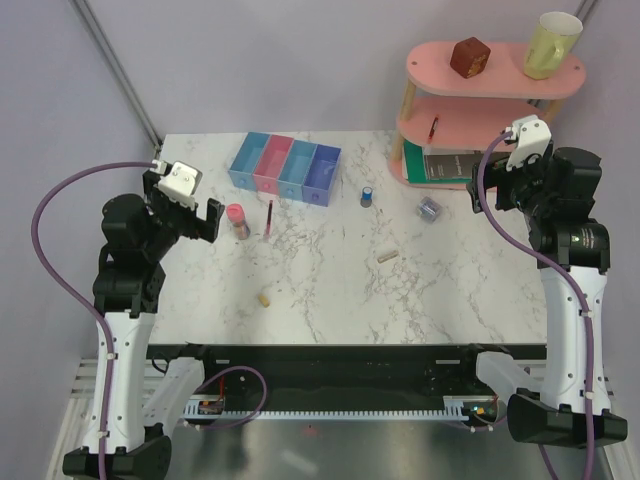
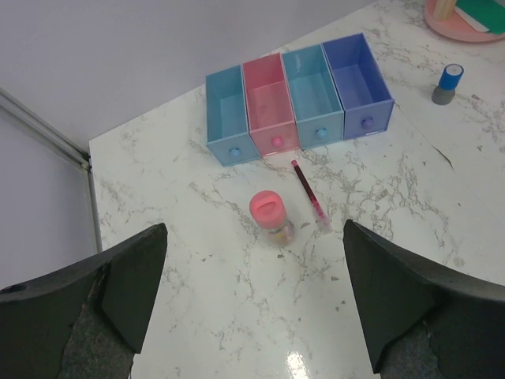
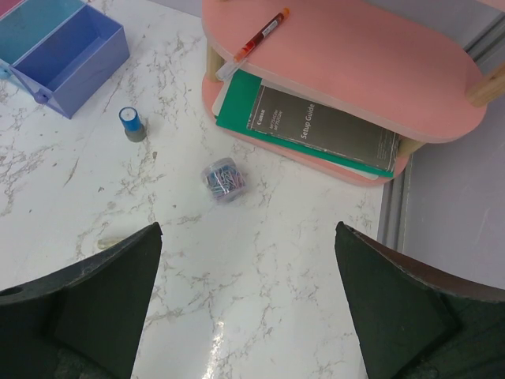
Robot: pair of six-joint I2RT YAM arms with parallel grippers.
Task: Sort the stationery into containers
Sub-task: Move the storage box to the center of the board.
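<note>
The containers (image 1: 285,165), four joined bins in light blue, pink, light blue and purple-blue, stand at the back left of the marble table. In front of them are a pink-lidded cylinder (image 1: 237,218) and a thin red pen (image 1: 269,216). A small blue cylinder (image 1: 368,195) and a clear square tub (image 1: 430,208) lie further right. Two beige pieces (image 1: 388,255) (image 1: 265,296) rest mid-table. My left gripper (image 1: 190,215) hovers open, with the pink cylinder (image 2: 271,215) just beyond its fingertips. Also open, my right gripper (image 1: 510,190) hangs above the table short of the tub (image 3: 224,178).
A pink tiered shelf (image 1: 480,105) stands at the back right with a brown cube (image 1: 469,56) and a yellow mug (image 1: 551,44) on top. An orange-red pen (image 3: 260,35) lies on its middle tier and a booklet (image 3: 323,130) below. A grey wall backs the table.
</note>
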